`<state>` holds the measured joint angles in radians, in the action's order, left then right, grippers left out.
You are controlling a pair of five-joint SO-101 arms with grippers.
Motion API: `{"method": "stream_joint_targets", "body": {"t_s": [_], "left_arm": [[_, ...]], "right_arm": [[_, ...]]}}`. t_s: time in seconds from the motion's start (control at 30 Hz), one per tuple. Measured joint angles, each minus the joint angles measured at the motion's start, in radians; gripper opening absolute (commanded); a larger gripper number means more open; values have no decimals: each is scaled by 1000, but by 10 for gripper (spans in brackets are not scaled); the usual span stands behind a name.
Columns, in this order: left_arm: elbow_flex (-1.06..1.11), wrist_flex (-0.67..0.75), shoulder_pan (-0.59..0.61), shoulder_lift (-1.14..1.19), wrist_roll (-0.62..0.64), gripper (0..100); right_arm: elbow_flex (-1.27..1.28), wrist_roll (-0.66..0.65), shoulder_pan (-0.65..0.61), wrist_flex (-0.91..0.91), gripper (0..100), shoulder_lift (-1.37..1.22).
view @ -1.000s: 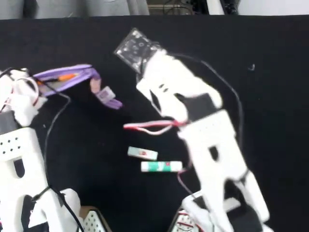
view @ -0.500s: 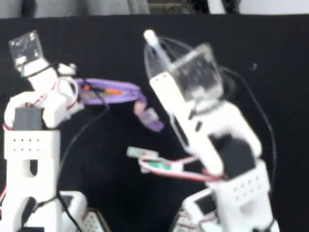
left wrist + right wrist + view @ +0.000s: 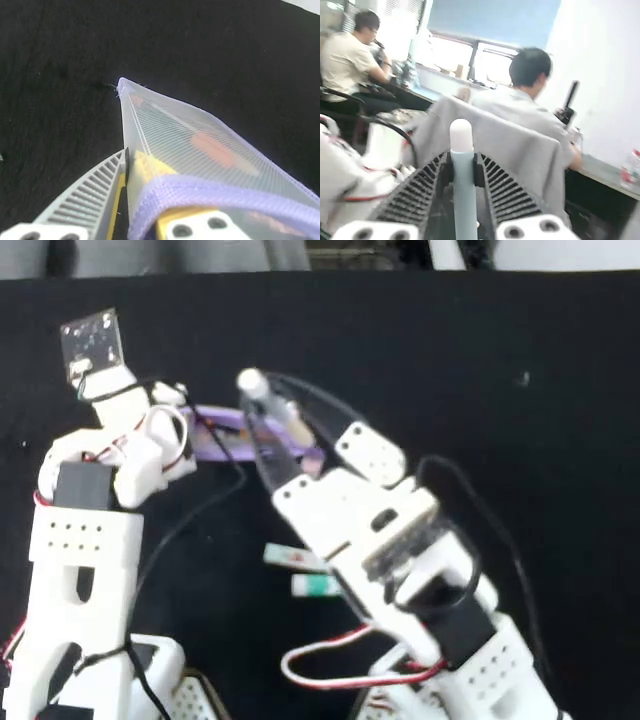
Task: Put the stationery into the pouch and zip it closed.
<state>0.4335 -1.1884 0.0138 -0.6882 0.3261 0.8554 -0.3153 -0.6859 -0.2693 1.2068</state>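
Here, my left gripper (image 3: 134, 159) is clamped on one end of the pouch (image 3: 165, 125), a see-through mesh bag with a purple edge, and holds it up off the black table (image 3: 520, 440). An orange item (image 3: 214, 150) shows through the mesh, inside the pouch. My right gripper (image 3: 462, 160) is closed on a pale blue pen (image 3: 463, 200) with a white cap. From above, the pen crosses the end of the pouch farthest from my left gripper, but I cannot tell whether pen and pouch touch. Two more pieces lie on the black cloth near the pouch, on the side toward my bases: a small white stick (image 3: 293, 557) and, just beside it, a green and white glue stick (image 3: 314, 585). Past the pen, the room has bright windows (image 3: 455, 60), a white wall (image 3: 600, 75) and a grey cloth (image 3: 510, 135) draped over something.
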Motion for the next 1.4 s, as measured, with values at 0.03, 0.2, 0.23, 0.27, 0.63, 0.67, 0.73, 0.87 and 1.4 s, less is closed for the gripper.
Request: {"method": "stream_joint_targets", "body": {"t_s": [0.03, 0.2, 0.23, 0.27, 0.63, 0.67, 0.73, 0.87, 1.4], "left_arm": [[3, 0, 0, 0, 0, 29], [3, 0, 0, 0, 0, 29], [3, 0, 0, 0, 0, 29], [3, 0, 0, 0, 0, 29], [3, 0, 0, 0, 0, 29], [3, 0, 0, 0, 0, 29], [3, 0, 0, 0, 0, 29], [3, 0, 0, 0, 0, 29], [3, 0, 0, 0, 0, 29]], "right_arm": [[0, 2, -15, 9, 11, 0], [29, 2, -74, 86, 11, 2], [51, 8, -78, 115, 11, 2], [80, 26, -80, 152, 11, 2], [315, 130, -54, 542, 11, 2], [319, 130, -52, 548, 11, 2], [339, 130, -52, 559, 11, 2], [397, 129, -52, 563, 11, 2], [572, 135, -63, 663, 162, 2]]}}
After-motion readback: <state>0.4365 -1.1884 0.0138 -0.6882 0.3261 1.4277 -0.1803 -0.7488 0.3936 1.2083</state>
